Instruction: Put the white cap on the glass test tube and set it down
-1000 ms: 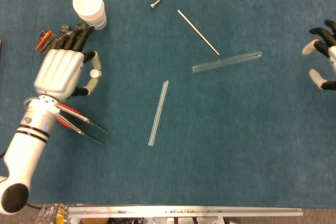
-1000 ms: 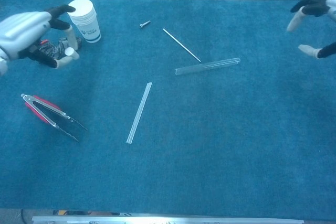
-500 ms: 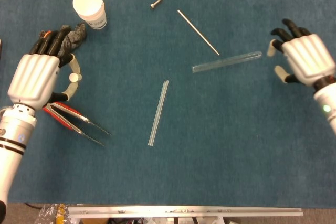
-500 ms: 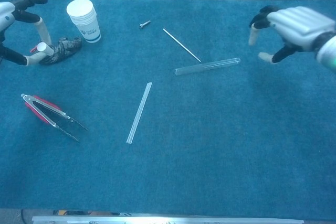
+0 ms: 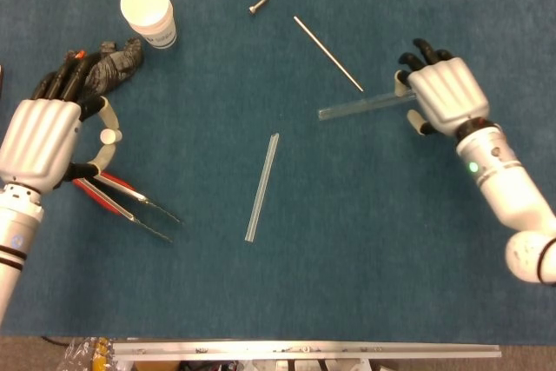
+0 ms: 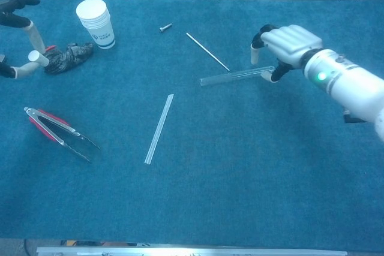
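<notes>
The clear glass test tube (image 5: 369, 105) lies flat on the blue table (image 5: 365, 241), a bit right of the middle. The right robot hand (image 5: 441, 97) is over the tube's right end. Its thumb (image 6: 269, 75) sits on the near side of the tube and its fingers (image 6: 256, 51) on the far side, so the tube's end is between them. I cannot tell if they are squeezing the tube or only touching it.

The small white cap (image 5: 108, 136) is far away on the left side. The left robot hand (image 5: 43, 138) holds it, pinched between the thumb and a finger, with the other fingers spread out. In the chest view this hand is mostly cut off by the left edge, and only the fingertips and the cap (image 6: 35, 57) show.

Just past the left robot hand lies a dark crumpled cloth (image 5: 113, 67). A white paper cup (image 5: 149, 13) stands near it. Red and silver tweezers (image 5: 126, 202) lie just below the left robot hand.

Between the two robot hands there is a lot of bare blue table. A long clear plastic strip (image 5: 261, 187) lies in the middle. A thin metal rod (image 5: 327, 53) lies just past the tube, and a small screw (image 5: 258, 6) is farther back. The near edge of the table has a metal rail (image 5: 304, 350).
</notes>
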Controlling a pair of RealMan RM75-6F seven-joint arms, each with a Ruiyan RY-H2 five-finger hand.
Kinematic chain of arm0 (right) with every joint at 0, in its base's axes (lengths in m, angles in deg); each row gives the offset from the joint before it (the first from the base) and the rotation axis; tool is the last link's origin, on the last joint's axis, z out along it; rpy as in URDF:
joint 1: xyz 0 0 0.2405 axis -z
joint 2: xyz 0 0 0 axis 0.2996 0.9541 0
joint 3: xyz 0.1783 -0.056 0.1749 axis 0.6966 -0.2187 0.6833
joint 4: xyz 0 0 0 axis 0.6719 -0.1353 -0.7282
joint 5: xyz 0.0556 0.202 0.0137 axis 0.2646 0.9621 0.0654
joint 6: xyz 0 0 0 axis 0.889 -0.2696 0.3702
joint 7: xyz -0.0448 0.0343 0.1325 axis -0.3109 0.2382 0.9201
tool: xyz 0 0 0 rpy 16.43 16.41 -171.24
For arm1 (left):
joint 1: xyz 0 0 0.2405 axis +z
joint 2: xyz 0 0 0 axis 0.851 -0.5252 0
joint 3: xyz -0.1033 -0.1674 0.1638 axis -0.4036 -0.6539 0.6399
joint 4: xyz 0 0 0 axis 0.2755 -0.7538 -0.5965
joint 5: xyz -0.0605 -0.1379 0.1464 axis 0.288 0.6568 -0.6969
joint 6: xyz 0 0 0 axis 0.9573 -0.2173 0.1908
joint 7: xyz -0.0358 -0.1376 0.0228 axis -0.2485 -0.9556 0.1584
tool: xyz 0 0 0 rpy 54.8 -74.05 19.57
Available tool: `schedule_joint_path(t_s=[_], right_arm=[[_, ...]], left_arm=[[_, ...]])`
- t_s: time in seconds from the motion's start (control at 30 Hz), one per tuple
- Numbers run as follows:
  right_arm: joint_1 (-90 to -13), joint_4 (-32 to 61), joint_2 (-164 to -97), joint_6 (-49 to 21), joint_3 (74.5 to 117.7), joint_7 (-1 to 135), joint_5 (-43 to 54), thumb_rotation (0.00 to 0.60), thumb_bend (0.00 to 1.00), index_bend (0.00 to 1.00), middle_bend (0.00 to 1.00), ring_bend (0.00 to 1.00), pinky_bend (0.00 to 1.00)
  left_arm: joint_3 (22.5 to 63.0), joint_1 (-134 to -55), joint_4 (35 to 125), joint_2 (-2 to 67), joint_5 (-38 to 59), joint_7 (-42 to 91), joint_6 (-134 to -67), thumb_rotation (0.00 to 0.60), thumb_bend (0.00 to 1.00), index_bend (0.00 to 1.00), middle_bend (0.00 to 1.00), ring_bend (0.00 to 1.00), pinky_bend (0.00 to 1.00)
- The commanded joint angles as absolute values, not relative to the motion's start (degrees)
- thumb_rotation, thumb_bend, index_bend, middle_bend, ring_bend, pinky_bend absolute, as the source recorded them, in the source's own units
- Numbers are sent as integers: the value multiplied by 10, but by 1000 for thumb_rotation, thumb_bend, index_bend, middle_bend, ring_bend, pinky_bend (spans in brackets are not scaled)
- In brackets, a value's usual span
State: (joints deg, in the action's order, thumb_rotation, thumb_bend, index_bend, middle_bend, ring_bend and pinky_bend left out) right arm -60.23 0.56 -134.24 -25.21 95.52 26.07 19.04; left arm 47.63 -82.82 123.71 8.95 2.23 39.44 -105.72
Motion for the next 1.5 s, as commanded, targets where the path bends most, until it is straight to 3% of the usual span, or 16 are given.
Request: schedule_joint_path(t_s=[0.03, 0.53, 1.5], right_arm=[[-619, 34, -1369, -255, 954, 253, 203, 600, 301, 435, 224, 53, 221], [-653, 138, -1449, -266, 946, 257, 207, 600, 301, 435, 223, 53, 221], [-664, 190, -1489, -264, 944, 257, 206, 600, 318, 487, 230, 53, 220]], left_arm=[[478, -823, 1235, 86, 19, 386, -1057, 600, 330, 510, 22, 0, 16], [477, -815, 1212, 88, 14, 358, -1044, 600, 329, 508, 18, 0, 16], [473, -813, 1195, 98, 8, 339, -1023, 600, 330, 507, 5, 0, 16]])
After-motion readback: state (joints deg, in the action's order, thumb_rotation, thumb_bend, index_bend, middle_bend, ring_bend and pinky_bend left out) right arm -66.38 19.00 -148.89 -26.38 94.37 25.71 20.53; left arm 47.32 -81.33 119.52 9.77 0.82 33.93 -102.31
